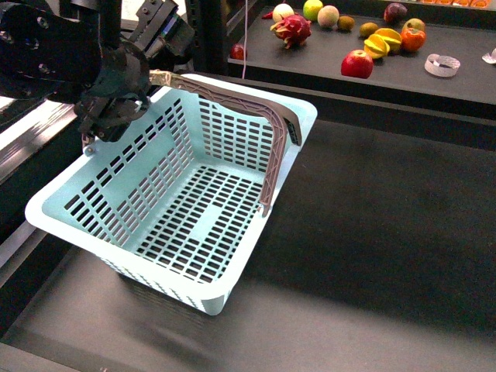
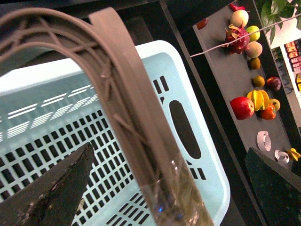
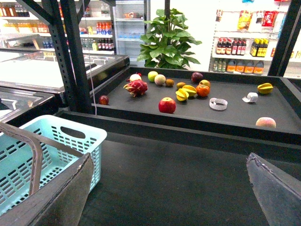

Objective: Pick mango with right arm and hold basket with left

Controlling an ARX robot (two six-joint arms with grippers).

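The pale-blue basket (image 1: 225, 291) stands empty on the dark table at the left. Two grey-brown handles are raised over it. My left gripper (image 1: 124, 105) is open at the handles' left end. In the left wrist view the handles run between the spread fingers of the left gripper (image 2: 169, 148), which do not press on them. My right gripper (image 3: 169, 157) is open and empty above bare table, right of the basket (image 3: 70, 127). The mango (image 3: 265, 122), an oval yellow-orange fruit, lies at the near right of the raised shelf, far from both grippers.
The shelf (image 3: 225, 117) behind the table carries a dragon fruit (image 1: 292, 29), a red apple (image 1: 357, 63), cut orange-yellow slices (image 1: 381, 43), a round orange fruit (image 1: 413, 39), tape rolls (image 1: 442, 65) and a yellow ridged fruit (image 3: 265, 88). A black frame post (image 3: 75, 56) stands at its left.
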